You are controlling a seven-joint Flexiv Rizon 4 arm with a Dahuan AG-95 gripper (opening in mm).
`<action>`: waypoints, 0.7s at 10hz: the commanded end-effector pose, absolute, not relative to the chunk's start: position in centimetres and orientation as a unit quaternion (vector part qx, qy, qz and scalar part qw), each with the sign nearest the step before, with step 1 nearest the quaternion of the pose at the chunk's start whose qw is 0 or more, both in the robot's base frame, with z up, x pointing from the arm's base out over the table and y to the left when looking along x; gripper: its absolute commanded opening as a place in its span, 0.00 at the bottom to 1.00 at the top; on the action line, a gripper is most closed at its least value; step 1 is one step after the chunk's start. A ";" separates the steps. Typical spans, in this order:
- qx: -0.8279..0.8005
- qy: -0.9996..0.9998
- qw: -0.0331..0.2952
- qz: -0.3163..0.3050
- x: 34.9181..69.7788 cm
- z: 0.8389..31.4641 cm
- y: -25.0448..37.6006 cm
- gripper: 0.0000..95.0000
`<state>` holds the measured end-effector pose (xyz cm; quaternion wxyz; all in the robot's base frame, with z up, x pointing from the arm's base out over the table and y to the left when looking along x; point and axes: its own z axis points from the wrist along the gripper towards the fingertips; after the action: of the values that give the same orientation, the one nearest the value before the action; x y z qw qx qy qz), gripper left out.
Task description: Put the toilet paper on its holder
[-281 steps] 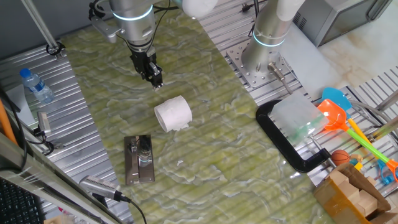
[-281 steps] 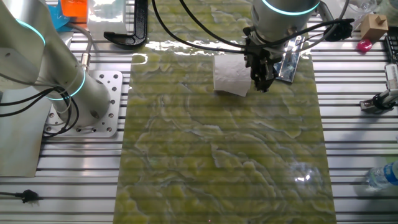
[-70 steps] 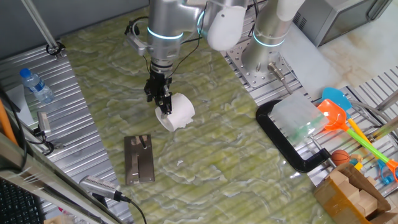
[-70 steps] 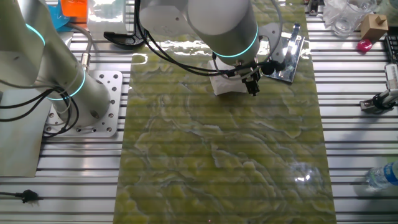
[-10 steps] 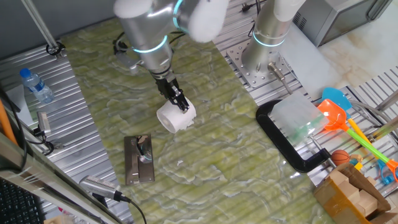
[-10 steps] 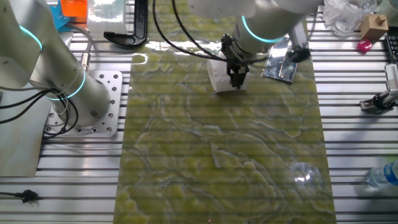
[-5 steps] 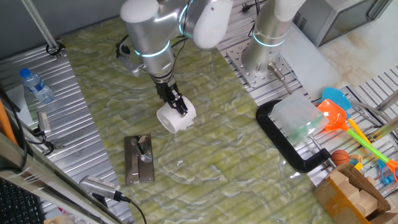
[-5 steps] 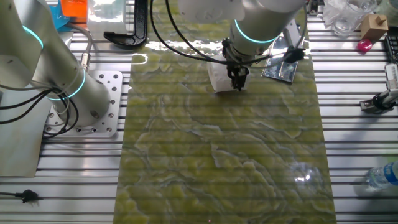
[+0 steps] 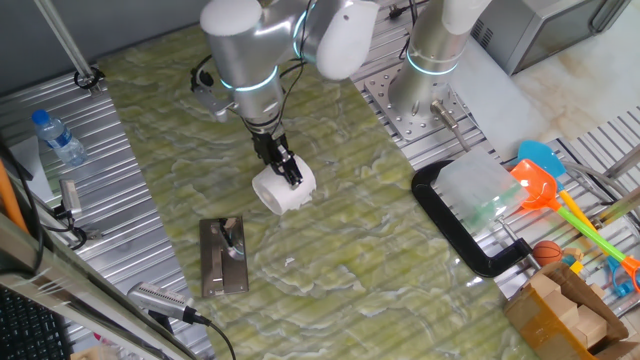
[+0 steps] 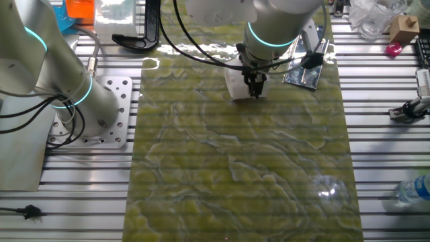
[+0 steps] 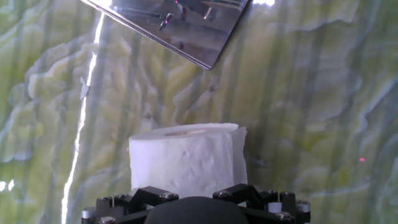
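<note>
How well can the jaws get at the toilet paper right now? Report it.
Probably yes. The gripper is already down at the toilet paper, which lies on its side on the table, apart from the holder. Nothing stands between them; whether the jaws have closed cannot be told.

Green marbled mat (image 9: pixel 350 250), toilet paper (image 9: pixel 278 190), holder (image 9: pixel 224 257), black clamp (image 9: pixel 455 225)
</note>
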<state>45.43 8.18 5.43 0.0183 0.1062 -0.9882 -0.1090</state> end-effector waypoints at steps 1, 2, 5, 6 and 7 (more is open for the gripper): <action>0.106 -0.988 0.015 -0.112 45.5 5.3 8.1 1.00; 0.108 -0.987 0.013 -0.120 45.5 5.3 8.1 1.00; 0.114 -0.986 0.004 -0.125 45.5 5.3 8.1 1.00; 0.118 -0.985 0.001 -0.127 45.5 5.3 8.1 1.00; 0.116 -0.984 -0.005 -0.137 45.5 5.3 8.1 1.00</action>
<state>45.45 8.20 5.22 -0.0021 0.1219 -0.9837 -0.1318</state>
